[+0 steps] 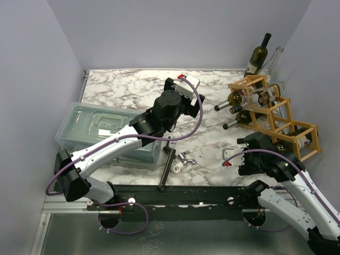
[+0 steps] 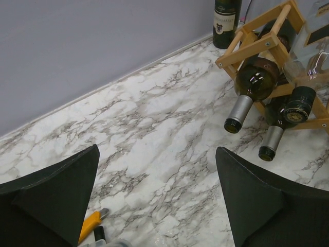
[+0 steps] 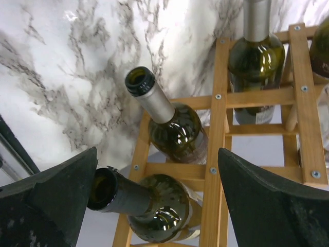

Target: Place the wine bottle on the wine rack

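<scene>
Closest to you, the black rail (image 1: 196,194) at the near edge carries your two arm bases. Just beyond it, a small metal piece (image 1: 187,158) and a small white piece (image 1: 177,168) lie on the marble table (image 1: 133,90). One clear plastic lidded bin (image 1: 74,130) sits on the left.

Your left gripper (image 2: 157,154) hangs over bare marble at mid-table with its fingers spread wide and nothing between them. Your right gripper (image 3: 157,154) is just as wide apart and grips nothing. It hovers over the near end of the wine rack (image 1: 273,109), looking down on bottle necks.

The single wooden rack stands on the right. From above you can count three necks poking out of its left side, and a fourth bottle lies in its near right cell. A clear glass bottle seems to rest in the top row, though its outline is hard to make out.

Two more bottles stand upright in the far right corner, just beyond the rack: one green wine bottle (image 1: 258,54) and one clear bottle (image 1: 275,56). Neither is in a cell.
</scene>
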Available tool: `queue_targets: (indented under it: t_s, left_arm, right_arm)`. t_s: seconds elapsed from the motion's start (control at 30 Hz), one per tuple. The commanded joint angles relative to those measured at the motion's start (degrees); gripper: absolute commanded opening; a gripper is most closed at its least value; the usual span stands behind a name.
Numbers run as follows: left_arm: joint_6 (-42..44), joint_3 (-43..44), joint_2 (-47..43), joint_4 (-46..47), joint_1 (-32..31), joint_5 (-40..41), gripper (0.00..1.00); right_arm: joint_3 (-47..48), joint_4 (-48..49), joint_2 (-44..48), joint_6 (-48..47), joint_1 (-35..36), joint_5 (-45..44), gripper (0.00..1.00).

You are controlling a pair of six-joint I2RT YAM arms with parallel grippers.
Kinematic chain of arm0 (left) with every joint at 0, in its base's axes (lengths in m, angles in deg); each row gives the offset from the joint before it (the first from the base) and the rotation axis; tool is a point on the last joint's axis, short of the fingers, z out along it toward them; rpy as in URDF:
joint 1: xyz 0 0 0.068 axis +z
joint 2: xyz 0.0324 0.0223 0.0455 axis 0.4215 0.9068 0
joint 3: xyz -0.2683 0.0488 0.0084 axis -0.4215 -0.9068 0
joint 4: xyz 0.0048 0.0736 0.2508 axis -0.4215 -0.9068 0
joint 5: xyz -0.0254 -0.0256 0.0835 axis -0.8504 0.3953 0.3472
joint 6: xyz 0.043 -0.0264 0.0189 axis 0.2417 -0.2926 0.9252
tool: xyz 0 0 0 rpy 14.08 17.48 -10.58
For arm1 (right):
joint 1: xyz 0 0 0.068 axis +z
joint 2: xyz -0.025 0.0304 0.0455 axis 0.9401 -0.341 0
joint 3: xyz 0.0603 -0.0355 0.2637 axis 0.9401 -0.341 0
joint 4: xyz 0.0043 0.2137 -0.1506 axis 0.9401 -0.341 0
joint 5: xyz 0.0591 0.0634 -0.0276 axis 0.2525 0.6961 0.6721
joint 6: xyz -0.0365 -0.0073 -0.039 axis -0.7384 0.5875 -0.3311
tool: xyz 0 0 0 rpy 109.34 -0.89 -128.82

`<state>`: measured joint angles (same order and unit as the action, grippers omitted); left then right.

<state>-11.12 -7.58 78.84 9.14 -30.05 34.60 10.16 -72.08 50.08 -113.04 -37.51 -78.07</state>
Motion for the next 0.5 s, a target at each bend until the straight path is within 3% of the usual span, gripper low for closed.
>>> queue_targets:
  t_s: [0.0, 0.3, 0.47]
  left_arm:
    - [0.5, -0.6, -1.5, 1.2, 0.1, 1.9, 0.96]
    - [0.7, -0.6, -0.9, 1.2, 0.1, 1.6, 0.96]
    - [1.8, -0.7, -1.9, 1.0, 0.0, 2.5, 0.96]
  right_arm:
    - [-0.4, 3.7, 1.3, 1.8, 0.1, -8.6, 0.99]
    - [0.4, 4.2, 2.5, 1.8, 0.1, -3.1, 1.00]
    - [5.1, 5.5, 3.8, 1.3, 0.1, 12.0, 1.00]
